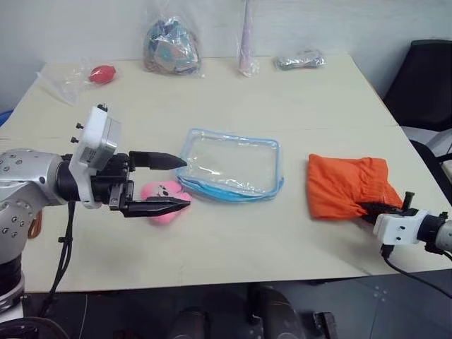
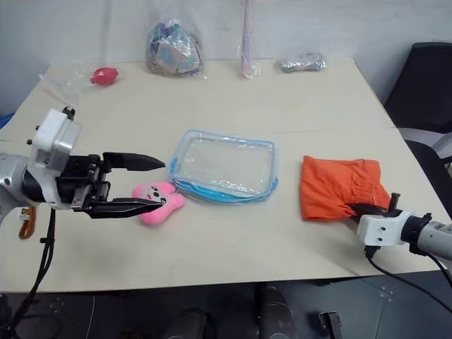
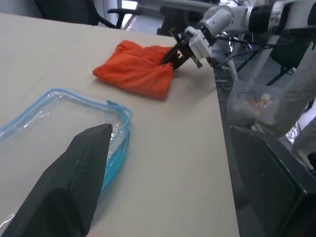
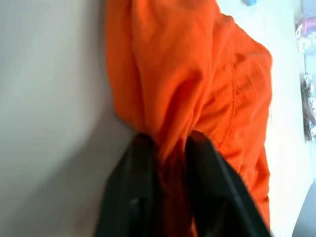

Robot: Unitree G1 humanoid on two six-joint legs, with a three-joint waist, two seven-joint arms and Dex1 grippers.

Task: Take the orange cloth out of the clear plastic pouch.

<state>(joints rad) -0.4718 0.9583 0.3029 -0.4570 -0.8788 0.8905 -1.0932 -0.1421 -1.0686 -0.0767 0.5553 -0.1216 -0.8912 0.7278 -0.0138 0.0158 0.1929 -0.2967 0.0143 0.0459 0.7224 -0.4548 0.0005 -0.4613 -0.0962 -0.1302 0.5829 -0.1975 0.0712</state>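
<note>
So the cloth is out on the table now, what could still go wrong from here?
1. The right gripper has a fold of the cloth between its fingers; pulling back could drag it toward the near table edge.
2. The left gripper hangs open over the pink toy, beside the empty pouch; lowering or swinging could knock either one.

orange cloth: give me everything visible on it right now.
The orange cloth is bright, wrinkled soft fabric with a stitched, gathered edge. It lies crumpled but roughly rectangular on the table, out of and apart from the clear plastic pouch. The right gripper has a fold of its near corner between its fingers.
</note>
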